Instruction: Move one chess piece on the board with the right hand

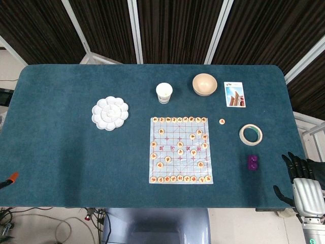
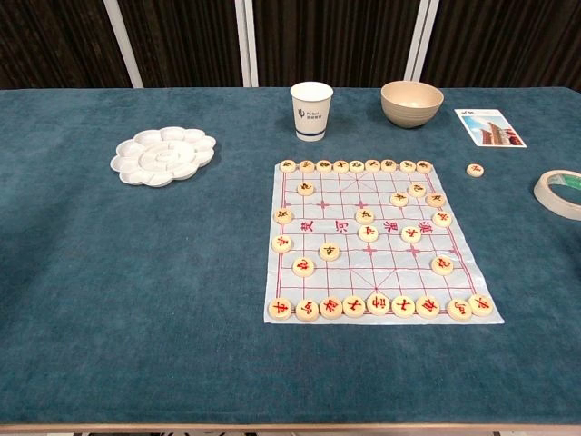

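Note:
A white paper chess board (image 1: 180, 149) (image 2: 374, 238) with red grid lines lies flat in the middle of the blue table, with several round cream pieces on it in rows and scattered. One loose piece (image 1: 222, 121) (image 2: 475, 170) lies off the board to its right. My right hand (image 1: 300, 180) shows only in the head view, at the lower right beyond the table's near right corner, fingers apart, holding nothing, far from the board. My left hand just shows at the far left edge of the head view.
Behind the board stand a white paper cup (image 1: 164, 92) (image 2: 311, 110) and a beige bowl (image 1: 204, 84) (image 2: 411, 102). A white flower-shaped palette (image 1: 110, 113) lies left. A card (image 1: 235, 94), a tape roll (image 1: 251, 134) and a purple object (image 1: 252, 162) lie right. An orange tip (image 1: 12, 177) shows at the left edge.

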You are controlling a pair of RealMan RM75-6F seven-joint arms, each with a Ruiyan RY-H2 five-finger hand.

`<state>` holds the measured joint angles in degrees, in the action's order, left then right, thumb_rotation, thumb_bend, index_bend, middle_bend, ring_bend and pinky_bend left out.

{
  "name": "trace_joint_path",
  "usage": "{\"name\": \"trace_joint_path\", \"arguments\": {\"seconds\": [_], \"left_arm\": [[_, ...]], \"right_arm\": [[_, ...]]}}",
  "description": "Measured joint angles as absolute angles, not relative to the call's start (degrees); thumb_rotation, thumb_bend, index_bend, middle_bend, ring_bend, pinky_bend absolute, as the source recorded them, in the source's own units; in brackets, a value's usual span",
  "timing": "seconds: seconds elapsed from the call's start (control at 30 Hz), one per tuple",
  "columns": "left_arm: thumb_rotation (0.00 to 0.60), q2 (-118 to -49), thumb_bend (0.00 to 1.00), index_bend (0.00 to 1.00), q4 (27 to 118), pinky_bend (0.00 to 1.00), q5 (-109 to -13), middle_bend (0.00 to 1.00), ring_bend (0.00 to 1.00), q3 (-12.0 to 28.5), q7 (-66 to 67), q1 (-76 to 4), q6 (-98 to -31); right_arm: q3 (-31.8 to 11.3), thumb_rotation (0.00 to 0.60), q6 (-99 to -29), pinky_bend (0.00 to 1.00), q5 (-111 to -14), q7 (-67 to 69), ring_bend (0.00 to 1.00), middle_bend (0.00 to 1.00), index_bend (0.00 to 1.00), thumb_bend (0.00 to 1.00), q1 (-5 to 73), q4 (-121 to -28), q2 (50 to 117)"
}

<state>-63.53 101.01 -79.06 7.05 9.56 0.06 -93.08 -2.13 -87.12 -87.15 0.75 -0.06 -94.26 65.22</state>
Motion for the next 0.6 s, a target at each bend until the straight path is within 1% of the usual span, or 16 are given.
{"name": "trace_joint_path", "arguments": {"seconds": [0.2,0.37,0.47,0.6], "left_arm": [[0.600,-63.64,0.00,0.05,100.97,0.00,-78.87,0.00,0.00,7.03,9.91,-0.13,-92.63],[0.600,-63.87,0.00,0.05,100.93,0.00,-79.01,0.00,0.00,6.95,10.26,-0.21,-92.56],[0.600,-63.97,0.00,0.05,101.03,0.00,-79.26,0.00,0.00,6.77,10.56,-0.25,-92.49],[0.600,-64.16,0.00,0.05,101.10,0.00,-79.31,0.00,0.00,6.75,10.96,-0.18,-92.75]], "right_arm": [[-1.62,0.600,-85.96,0.09,-87.68,5.00,0.00,0.00,0.00,0.38,0.30,-96.09,63.99],[-1.99,0.600,-83.72,0.09,-88.37,3.07,0.00,0.00,0.00,0.38,2.22,-97.82,62.04],[-2.59,0.600,-79.60,0.09,-88.07,3.44,0.00,0.00,0.00,0.38,4.74,-100.13,59.83],[-4.08,0.600,-71.32,0.08,-85.92,5.22,0.00,0.00,0.02,0.38,9.64,-103.43,56.97]]}}
